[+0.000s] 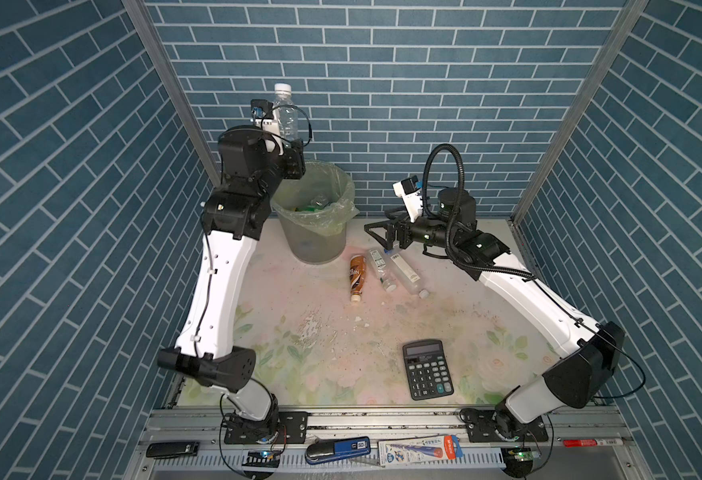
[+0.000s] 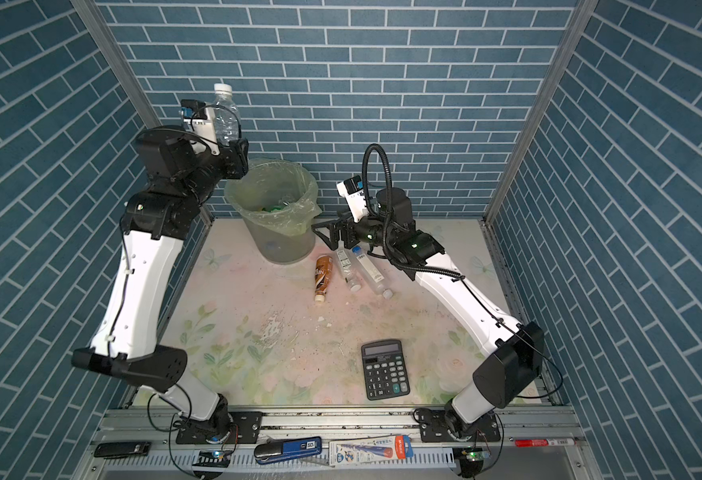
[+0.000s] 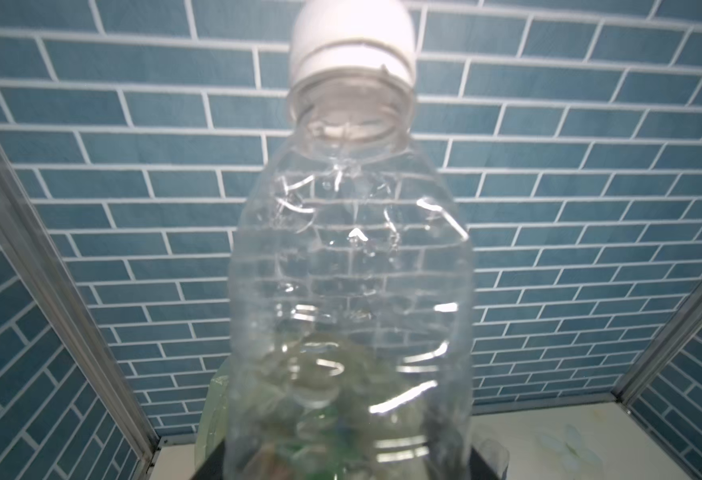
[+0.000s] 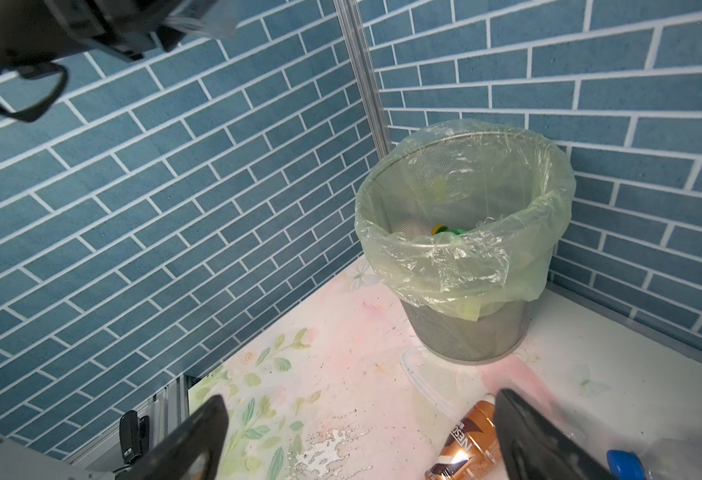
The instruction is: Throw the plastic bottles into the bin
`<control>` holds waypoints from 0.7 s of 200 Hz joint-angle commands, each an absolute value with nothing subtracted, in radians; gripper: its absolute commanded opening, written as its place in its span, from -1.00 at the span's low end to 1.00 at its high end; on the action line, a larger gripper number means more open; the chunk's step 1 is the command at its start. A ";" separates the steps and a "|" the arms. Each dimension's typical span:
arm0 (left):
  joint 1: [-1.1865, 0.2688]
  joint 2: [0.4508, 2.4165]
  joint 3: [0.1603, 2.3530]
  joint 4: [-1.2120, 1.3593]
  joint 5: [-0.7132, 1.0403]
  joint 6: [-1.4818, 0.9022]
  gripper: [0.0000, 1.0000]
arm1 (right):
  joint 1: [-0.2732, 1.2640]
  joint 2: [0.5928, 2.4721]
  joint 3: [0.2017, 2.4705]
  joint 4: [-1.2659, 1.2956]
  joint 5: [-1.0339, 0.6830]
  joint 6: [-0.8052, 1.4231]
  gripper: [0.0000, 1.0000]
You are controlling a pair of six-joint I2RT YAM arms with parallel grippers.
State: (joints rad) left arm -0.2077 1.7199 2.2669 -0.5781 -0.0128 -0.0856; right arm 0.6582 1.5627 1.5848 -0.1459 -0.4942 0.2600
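The left fingers (image 3: 212, 469) grip the base of a clear bottle (image 1: 285, 112), white cap up, in the air above the left rim of the bin (image 1: 311, 243). The bin stands at the back of the surface (image 1: 291, 299) with a green bottle (image 4: 451, 230) showing inside. The right fingers (image 4: 199, 440) are spread wide and empty, high beside the bin and over a brown bottle (image 1: 357, 275) and two clear labelled bottles (image 1: 379, 266) lying close together, with a calculator (image 1: 428, 369) well apart toward the front.
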 commanded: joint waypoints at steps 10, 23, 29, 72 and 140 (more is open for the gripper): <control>-0.171 2.010 2.494 -0.926 0.154 -0.201 0.66 | 0.662 1.572 1.631 -0.161 -0.494 0.215 0.98; -0.179 2.013 2.476 -0.920 0.191 -0.208 0.82 | 0.661 1.570 1.622 -0.160 -0.487 0.212 0.99; -0.182 1.991 2.431 -0.887 0.199 -0.214 0.93 | 0.661 1.571 1.620 -0.160 -0.485 0.212 0.98; -0.183 1.811 2.184 -0.709 0.198 -0.231 0.99 | 0.661 1.571 1.601 -0.142 -0.485 0.234 0.98; -0.194 1.688 2.080 -0.642 0.247 -0.278 0.99 | 0.661 1.548 1.557 -0.133 -0.453 0.273 0.98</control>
